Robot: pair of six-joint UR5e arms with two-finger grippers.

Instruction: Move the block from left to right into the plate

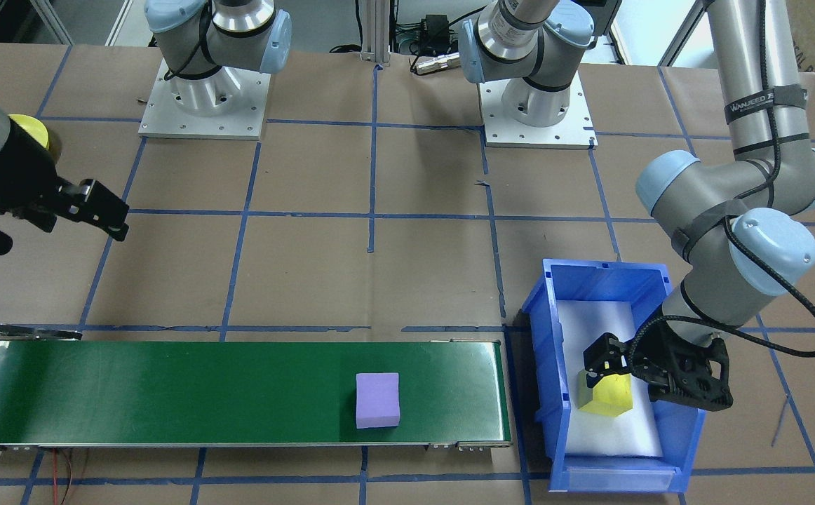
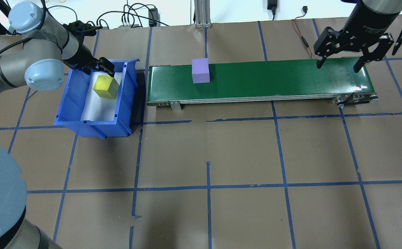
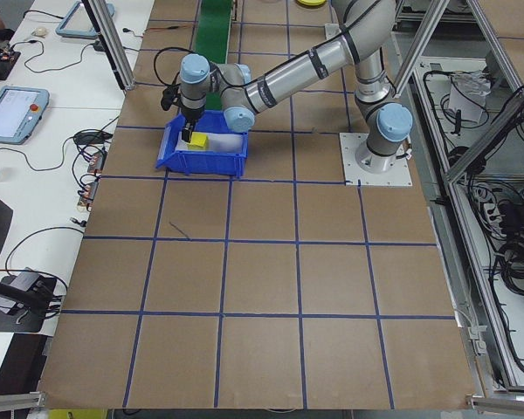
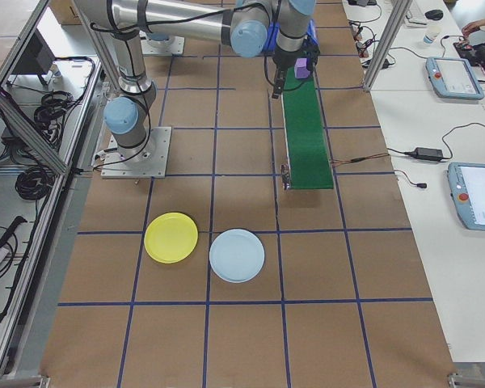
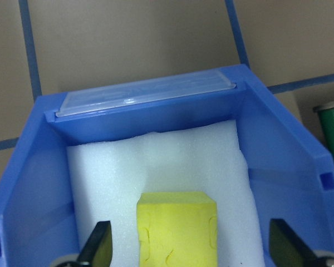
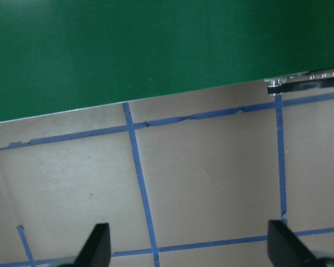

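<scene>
The yellow block sat inside the blue bin, on the white foam lining toward the bin's end farthest from the robot, turned slightly askew to the bin's walls; it looked close to a cube, so no long axis could be made out. The left gripper was lowered into that far end of the bin, its fingers spread wide on either side of the block with clear gaps in the left wrist view, holding nothing. The bin stood on the brown table just off the left end of the green conveyor, whose long axis ran left to right along the table's far edge. A purple block rested flat on the belt near that left end, its faces roughly square with the belt's edges. The right gripper hung over the bare table on the robot's side of the conveyor, fingers fully apart and empty, pointing down; its wrist view took in the belt's edge and blue tape lines on the table. A yellow plate and a light blue plate lay side by side, close but apart, on the table beyond the conveyor's right end.
</scene>
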